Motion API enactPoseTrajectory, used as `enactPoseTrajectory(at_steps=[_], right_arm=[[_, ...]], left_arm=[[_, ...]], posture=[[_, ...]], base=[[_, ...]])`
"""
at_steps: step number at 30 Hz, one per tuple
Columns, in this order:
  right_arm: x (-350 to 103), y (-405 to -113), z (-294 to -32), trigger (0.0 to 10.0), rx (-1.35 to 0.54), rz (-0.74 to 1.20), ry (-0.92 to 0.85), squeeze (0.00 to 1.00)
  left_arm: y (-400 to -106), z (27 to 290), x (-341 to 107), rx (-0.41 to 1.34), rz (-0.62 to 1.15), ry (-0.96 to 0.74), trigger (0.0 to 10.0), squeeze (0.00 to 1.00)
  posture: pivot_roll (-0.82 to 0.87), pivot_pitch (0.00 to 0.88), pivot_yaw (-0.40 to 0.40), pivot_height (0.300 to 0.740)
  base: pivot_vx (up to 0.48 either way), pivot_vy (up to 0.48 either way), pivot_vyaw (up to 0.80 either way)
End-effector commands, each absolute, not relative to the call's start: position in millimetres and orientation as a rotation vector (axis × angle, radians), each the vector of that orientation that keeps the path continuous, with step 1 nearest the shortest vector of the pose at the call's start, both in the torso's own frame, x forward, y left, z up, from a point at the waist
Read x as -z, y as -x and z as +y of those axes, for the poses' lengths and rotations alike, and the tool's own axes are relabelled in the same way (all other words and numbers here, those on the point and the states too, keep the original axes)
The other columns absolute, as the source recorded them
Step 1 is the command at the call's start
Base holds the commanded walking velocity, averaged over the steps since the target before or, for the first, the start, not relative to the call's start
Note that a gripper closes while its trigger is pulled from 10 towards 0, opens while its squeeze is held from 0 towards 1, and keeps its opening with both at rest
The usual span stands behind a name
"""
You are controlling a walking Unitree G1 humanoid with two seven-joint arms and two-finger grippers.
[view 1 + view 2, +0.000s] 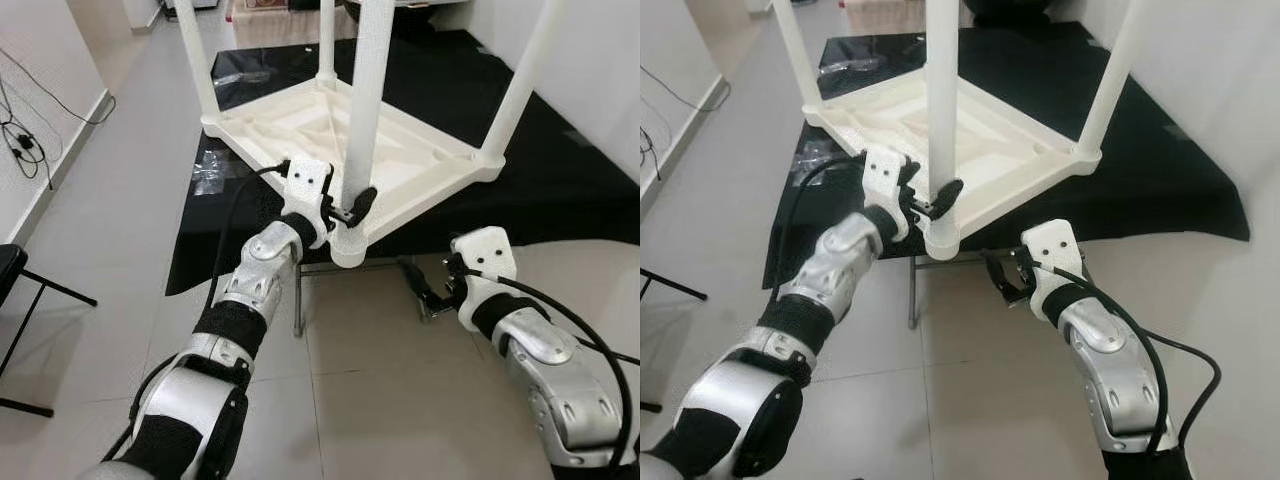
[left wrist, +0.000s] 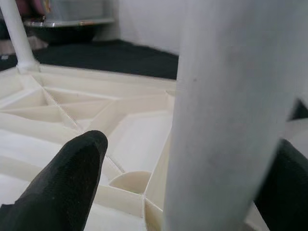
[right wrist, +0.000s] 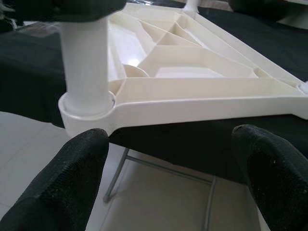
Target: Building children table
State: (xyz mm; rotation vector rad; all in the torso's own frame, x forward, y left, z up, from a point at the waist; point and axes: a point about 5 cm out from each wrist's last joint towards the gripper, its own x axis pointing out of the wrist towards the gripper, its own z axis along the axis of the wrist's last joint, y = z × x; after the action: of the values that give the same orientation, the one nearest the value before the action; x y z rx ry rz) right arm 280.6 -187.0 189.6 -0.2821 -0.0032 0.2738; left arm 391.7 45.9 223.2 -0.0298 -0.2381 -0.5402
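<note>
A white plastic children's table (image 1: 430, 172) lies upside down on a black-covered surface (image 1: 570, 170), its legs pointing up. The near leg (image 1: 366, 100) stands in the corner socket (image 1: 350, 246) closest to me. My left gripper (image 1: 352, 208) straddles this leg just above the socket. In the left wrist view its fingers (image 2: 72, 183) stand on both sides of the leg (image 2: 226, 110), with a gap at one side. My right gripper (image 1: 425, 295) hangs open in front of the table's near edge, its fingertips (image 3: 77, 168) wide apart and facing the corner socket (image 3: 86, 110).
Thin metal frame legs (image 1: 298, 300) hold up the black-covered surface over a tiled floor. A clear plastic bag (image 1: 215, 170) lies at the cloth's left edge. Cables (image 1: 22, 140) hang by the left wall. A black stand (image 1: 25, 290) is at the left.
</note>
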Motion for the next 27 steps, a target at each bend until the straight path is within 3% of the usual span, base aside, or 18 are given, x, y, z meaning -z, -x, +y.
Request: enactPoseTrajectory(at_steps=[1,5,7,12,14,15,17,27], right_arm=[[-191,-276,-188,10.0,-0.268,-0.001,0.264,0.0],[-192,-274,-191,10.0,-0.26,0.001,0.267,0.0],[-192,-273,-192,10.0,-0.255,0.004,0.265,0.0],[-192,-273,-191,10.0,-0.26,0.008,0.258,0.0],[-192,-275,-187,10.0,-0.272,0.008,0.253,0.0],[-192,-275,-187,10.0,-0.272,0.008,0.253,0.0],[-193,-276,-184,10.0,-0.285,0.007,0.249,0.0],[-194,-277,-183,10.0,-0.295,0.007,0.245,0.0]], left_arm=[[-399,63,-225,0.452,-0.23,0.007,10.0,0.0],[-406,79,-235,0.348,-0.249,-0.043,10.0,0.0],[-410,109,-243,0.219,-0.284,-0.101,10.0,0.0],[-413,138,-251,0.107,-0.316,-0.158,10.0,0.0],[-412,170,-261,0.018,-0.344,-0.216,10.0,0.0],[-412,170,-261,0.018,-0.344,-0.216,10.0,0.0],[-409,205,-272,-0.063,-0.364,-0.279,10.0,0.0],[-402,244,-276,-0.179,-0.357,-0.342,10.0,0.0]], posture=[[-0.17,0.189,0.054,0.74],[-0.16,0.195,0.056,0.74],[-0.15,0.201,0.05,0.74],[-0.14,0.2,0.045,0.74],[-0.13,0.194,0.032,0.74],[-0.13,0.194,0.032,0.74],[-0.13,0.191,0.024,0.74],[-0.12,0.185,0.015,0.74]], base=[[0.0,0.0,0.0],[0.0,0.0,0.0],[0.0,0.0,0.0],[0.0,0.0,0.0],[0.0,0.0,0.0],[0.0,0.0,0.0],[0.0,0.0,0.0],[0.0,0.0,0.0]])
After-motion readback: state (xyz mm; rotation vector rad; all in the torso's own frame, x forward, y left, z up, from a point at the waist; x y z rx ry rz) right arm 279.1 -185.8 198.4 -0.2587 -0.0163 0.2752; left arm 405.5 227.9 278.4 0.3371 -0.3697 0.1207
